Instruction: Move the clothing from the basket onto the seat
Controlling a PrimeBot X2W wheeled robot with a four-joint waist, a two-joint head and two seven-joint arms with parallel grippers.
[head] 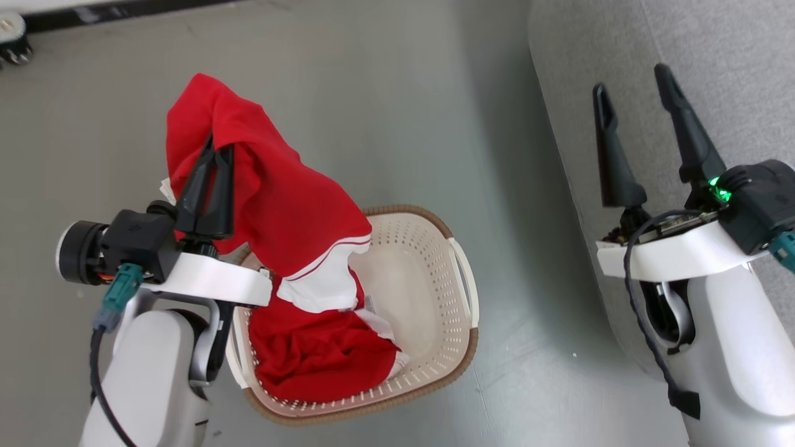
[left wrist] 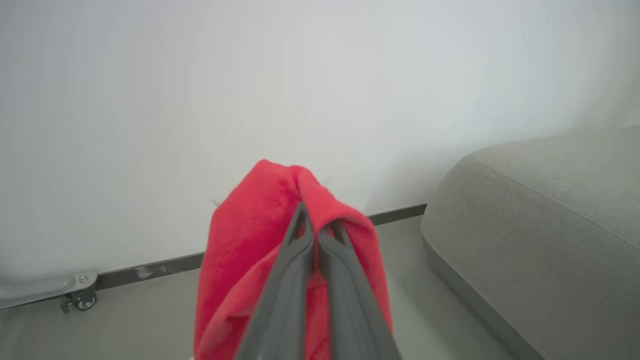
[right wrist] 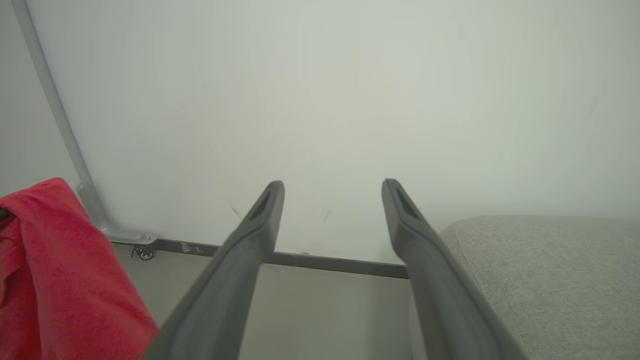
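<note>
Left claw [head: 218,148] is clenched on one red garment [head: 273,198], pinching a fold near its top so the rest hangs free. Fabric drapes over & around both fingers, w/ the white-trimmed lower end trailing down into the basket [head: 435,273]. A high grip makes sense: the more cloth dangles below the pinch, the less bunches round the claw at drop-off. From the head view the hem looks not yet clear of the rim. It overlaps the second garment [head: 317,357], which lies crumpled in the robot-side half of the basket; can't tell if the two touch. Basket sits on the grey floor [head: 372,93]. The seat [head: 733,56] is off to the robot's right, near the basket but apart from it.

Right claw [head: 630,77] is released, fingers spread wide, empty, held up over the seat's edge. Prob. parked out of the way, or ready to help w/ the cloth.

Judgement: step in hand = carry garment no. 1 across to the seat. Under halfway; no clothing on the parts of the seat in view. Next move prob. needs more lift first, else the tail could drag on the rim or snag the 2nd item.
</note>
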